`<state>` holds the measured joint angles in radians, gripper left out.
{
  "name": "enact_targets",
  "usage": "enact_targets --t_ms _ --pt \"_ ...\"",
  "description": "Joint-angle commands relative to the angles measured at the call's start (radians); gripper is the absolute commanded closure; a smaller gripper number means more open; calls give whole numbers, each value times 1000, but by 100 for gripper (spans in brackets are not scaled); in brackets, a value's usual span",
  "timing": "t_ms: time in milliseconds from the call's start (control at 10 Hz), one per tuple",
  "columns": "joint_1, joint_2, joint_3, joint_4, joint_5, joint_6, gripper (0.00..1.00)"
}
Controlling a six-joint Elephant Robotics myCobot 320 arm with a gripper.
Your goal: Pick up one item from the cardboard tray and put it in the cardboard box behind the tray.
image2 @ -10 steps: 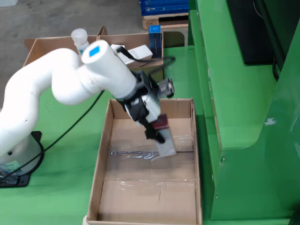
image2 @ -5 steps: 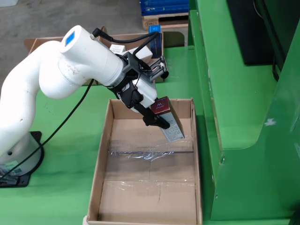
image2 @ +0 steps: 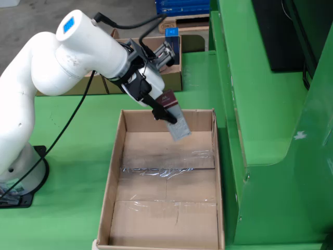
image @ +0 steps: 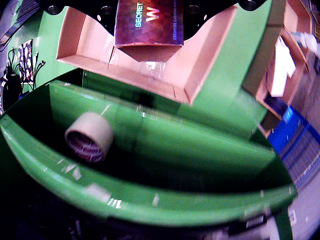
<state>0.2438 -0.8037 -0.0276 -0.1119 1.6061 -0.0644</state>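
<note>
Jaws clamped on maroon carton (image2: 172, 115), tilted, raised above far end of cardboard tray (image2: 117, 161)

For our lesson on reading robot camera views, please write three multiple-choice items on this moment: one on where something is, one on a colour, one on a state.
1. Where is the small box in the fixed view?
A. Lying flat on the tray floor
B. Held in the air over the far end of the cardboard tray
C. On the green table beside the arm's base

2. What colour is the surface under the tray?
A. Green
B. Blue
C. Grey

3. What state is the tool in?
A. Open and empty
B. Shut on a roll of tape
C. Shut on the small box

Key: 1 B, the box hangs tilted above the tray's far wall. 2 A, green shows all round the tray. 3 C, the dark fingers clamp the box, which also fills the top of the wrist view.
</note>
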Motion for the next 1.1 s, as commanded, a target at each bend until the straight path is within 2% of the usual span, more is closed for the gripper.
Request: enact_targets --t_ms 0,100,300,400,500,1000 --pt "110 92 28 -218 5 -89 100" --pt "110 92 28 -218 5 -89 100" --pt "177 172 28 -392 11 -132 100" --pt "214 43 372 -615 6 -146 100" --pt "240 0 530 -729 6 -160 100" --pt "342 36 573 -818 -9 -164 100"
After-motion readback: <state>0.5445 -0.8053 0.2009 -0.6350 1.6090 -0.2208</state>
